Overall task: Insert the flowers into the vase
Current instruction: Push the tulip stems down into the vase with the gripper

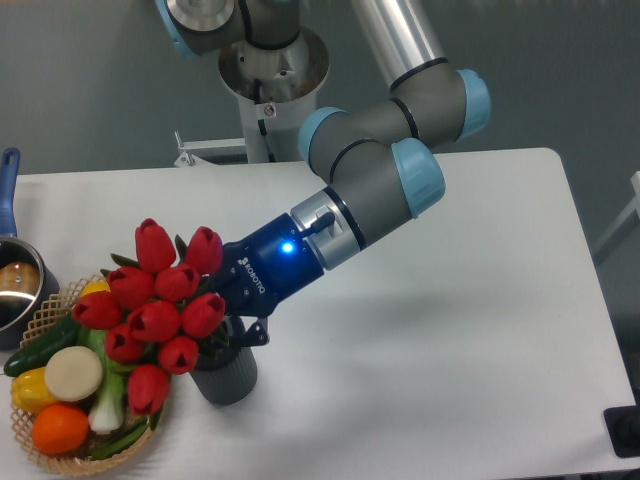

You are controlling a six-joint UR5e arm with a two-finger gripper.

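A woven wicker basket (55, 455) of vegetables sits at the left edge of the white counter (450, 330). Just beside it, the bunch of red tulip flowers (155, 305) leans over the short dark grey ribbed vase (226, 376), stems clamped in the blue tool (238, 325).

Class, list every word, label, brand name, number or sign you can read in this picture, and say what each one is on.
"ROBOTIQ", in white letters on the dark blue body of the gripper.
A small red and white sticker on the grey robot base: too small to read.
Nothing readable shows on the flowers, the vase or the basket.
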